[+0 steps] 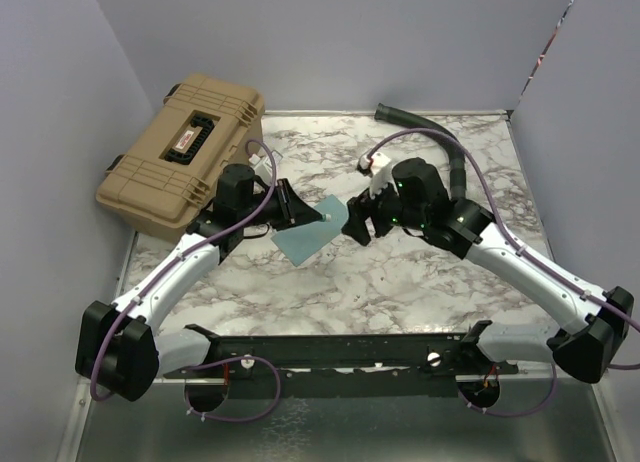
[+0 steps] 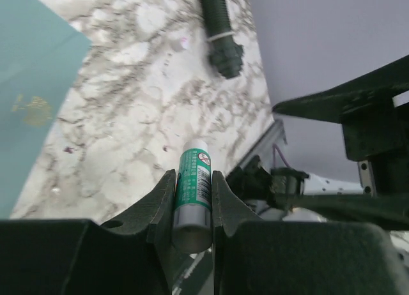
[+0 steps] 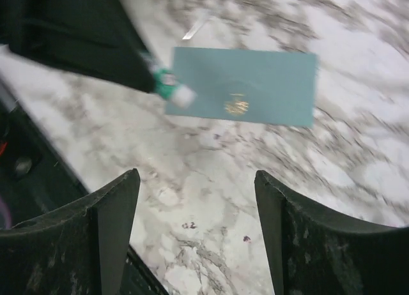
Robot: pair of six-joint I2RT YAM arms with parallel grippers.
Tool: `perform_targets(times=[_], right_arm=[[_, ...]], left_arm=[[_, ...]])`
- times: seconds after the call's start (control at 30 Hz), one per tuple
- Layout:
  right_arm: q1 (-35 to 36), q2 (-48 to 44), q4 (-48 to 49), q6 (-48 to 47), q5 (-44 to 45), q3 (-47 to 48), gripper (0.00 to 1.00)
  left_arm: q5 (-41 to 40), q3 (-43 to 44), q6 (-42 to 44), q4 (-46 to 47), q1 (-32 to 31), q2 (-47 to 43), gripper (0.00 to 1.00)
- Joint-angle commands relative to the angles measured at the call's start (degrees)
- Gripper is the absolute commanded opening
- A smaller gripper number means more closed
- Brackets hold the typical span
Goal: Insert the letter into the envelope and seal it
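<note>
A teal envelope [image 1: 312,232] was seen lying flat near the middle of a grey-veined marble table [image 1: 400,282], turned at a slant to the robot's bases. In the right wrist view it was shown as a plain closed rectangle, with a small gold emblem [image 3: 236,105] printed close to one long edge. Whether the flap was stuck down could not be told.

The left gripper [image 1: 300,210] was held just to the left of the envelope. Its jaws were clamped on a glue stick [image 2: 193,189] with a green and white label. The stick's white tip was pointed at one corner of the envelope. Whether it touched the paper could not be made out.

The right gripper [image 1: 360,222] was positioned just to the right of the envelope, above the table. Its jaws were spread wide apart and nothing was held between them.

A tan hard case [image 1: 185,147] with ribbed sides was set well beyond the envelope and to its left, against the side wall. A black ribbed hose [image 1: 440,142] was laid well beyond the envelope and to its right, near the back wall.
</note>
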Motion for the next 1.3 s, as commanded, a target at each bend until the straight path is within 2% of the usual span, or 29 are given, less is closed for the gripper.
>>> perform_targets(times=[0.0, 0.23, 0.4, 0.83, 1.13, 1.27], right_arm=[[-3.5, -1.2, 0.0, 18.5, 28.9, -4.7, 0.75], [-15.1, 2.3, -5.9, 30.4, 36.5, -11.6, 0.73], [-21.8, 6.6, -1.8, 29.7, 30.7, -16.2, 0.71], [-24.7, 21.6, 5.0, 28.6, 30.4, -12.1, 0.57], [-25.8, 27.1, 7.1, 25.9, 30.4, -8.8, 0.41], [-26.2, 27.7, 7.1, 25.7, 30.5, -8.0, 0.39]], left_arm=[[-11.4, -3.2, 3.4, -1.3, 0.5, -2.2, 0.0], [-9.4, -5.0, 4.2, -1.2, 0.5, -2.5, 0.0], [-9.1, -5.8, 4.1, -1.2, 0.4, -2.4, 0.0], [-6.0, -4.1, 1.9, -1.2, 0.4, -4.7, 0.0], [-5.0, -3.2, 1.4, -1.3, 0.4, -4.3, 0.0], [-4.9, -3.3, 1.4, -1.2, 0.4, -4.1, 0.0]])
